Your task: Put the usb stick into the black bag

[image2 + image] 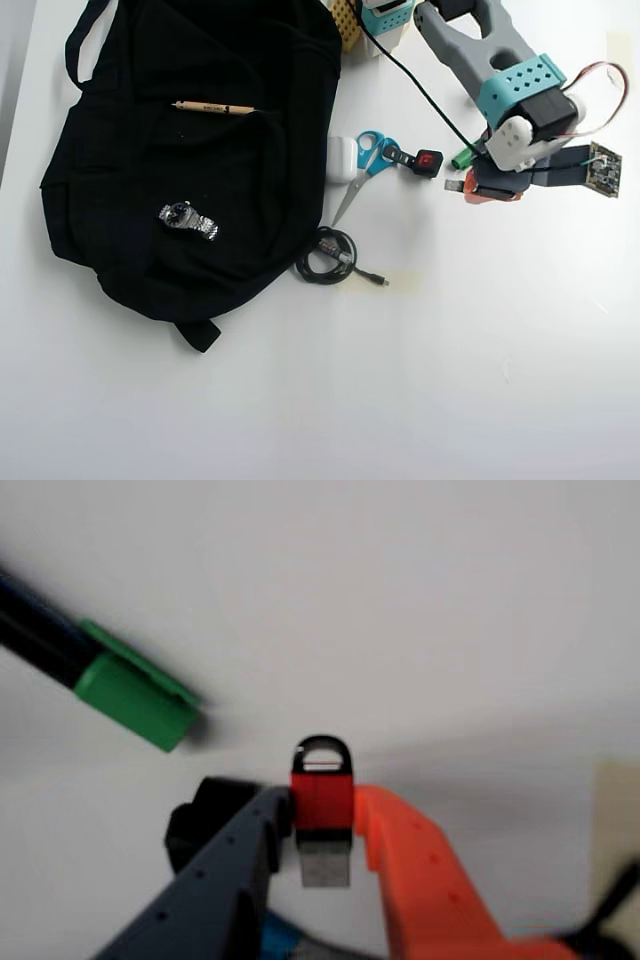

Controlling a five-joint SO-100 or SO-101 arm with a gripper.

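Hand (322, 830) pinches red usb stick (322, 800), silver plug bared.

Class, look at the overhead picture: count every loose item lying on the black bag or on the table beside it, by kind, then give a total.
Pencil: 1
Watch: 1
White case: 1
Scissors: 1
Black block with red button: 1
Coiled cable: 1
Green marker: 1
Total: 7

Clearance, table between me and the black bag (150, 200)

In the overhead view bare white table (450, 380) lies open below and right of my gripper (462, 186). Toward the bag, my straight line is crowded: green marker (465, 157) just beside my jaws, black block (424, 160), scissors (365, 168), white case (342, 158), coiled cable (327, 256) lower. A pencil (213, 107) and watch (188, 220) lie on the bag.
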